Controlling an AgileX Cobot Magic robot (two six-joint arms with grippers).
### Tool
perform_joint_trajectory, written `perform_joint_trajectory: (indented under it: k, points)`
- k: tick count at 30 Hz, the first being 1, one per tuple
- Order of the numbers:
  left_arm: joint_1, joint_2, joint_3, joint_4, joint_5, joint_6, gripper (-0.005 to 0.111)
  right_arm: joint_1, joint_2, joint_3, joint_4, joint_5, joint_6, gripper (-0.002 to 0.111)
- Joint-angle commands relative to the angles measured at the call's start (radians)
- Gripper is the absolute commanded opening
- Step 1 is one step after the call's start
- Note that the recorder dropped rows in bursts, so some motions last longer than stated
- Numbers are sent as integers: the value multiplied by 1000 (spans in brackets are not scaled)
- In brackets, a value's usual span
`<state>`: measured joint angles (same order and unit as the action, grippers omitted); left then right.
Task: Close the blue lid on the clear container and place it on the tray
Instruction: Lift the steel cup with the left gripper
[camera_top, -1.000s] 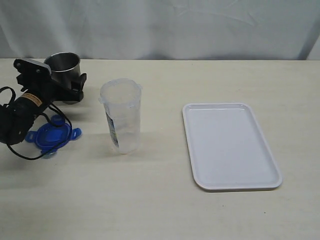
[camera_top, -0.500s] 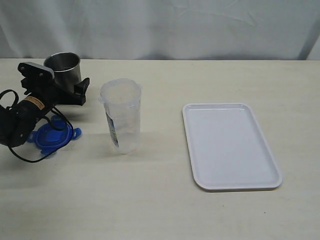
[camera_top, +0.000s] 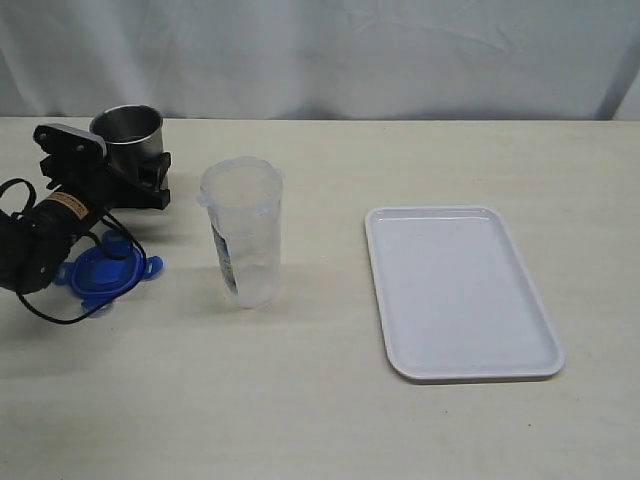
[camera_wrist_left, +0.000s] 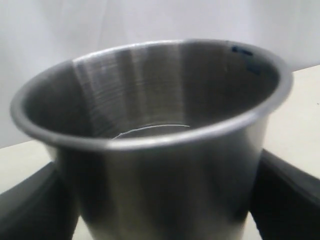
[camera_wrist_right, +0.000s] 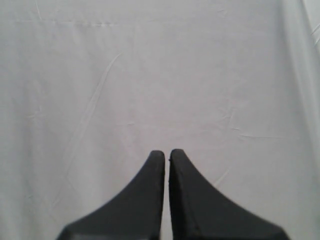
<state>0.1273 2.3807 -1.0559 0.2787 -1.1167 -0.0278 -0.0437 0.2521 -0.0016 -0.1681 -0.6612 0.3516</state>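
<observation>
The clear container (camera_top: 242, 232) stands upright and uncovered, left of centre on the table. The blue lid (camera_top: 103, 273) lies flat on the table to its left, partly under my left arm and its cable. The white tray (camera_top: 458, 291) lies empty on the right. My left gripper (camera_top: 140, 178) is closed on the lower part of a grey metal cup (camera_top: 127, 128). In the left wrist view that cup (camera_wrist_left: 160, 145) fills the frame, with a black finger (camera_wrist_left: 30, 205) on each side. My right gripper (camera_wrist_right: 166, 155) is shut, empty, facing white cloth.
A white cloth backdrop (camera_top: 330, 55) hangs behind the table's far edge. The metal cup stands at the back left corner, close to the lid. A black cable (camera_top: 60, 312) loops from my left arm across the lid. The right arm is outside the exterior view.
My left gripper shifted slightly right around the metal cup, then back. Cup, lid, container and tray have stayed put.
</observation>
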Motion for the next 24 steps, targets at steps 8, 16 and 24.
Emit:
perform_joint_trajectory:
  k: [8,16,24]
  points:
    - [0,1,-5,66,63,-18,0,0,4,2,-31,6,4,4]
    - [0,-9,-5,129,-33,-86,0,0,4,2,-50,6,4,4]
    - [0,-28,-5,136,-31,-113,0,0,4,2,-50,6,4,4]
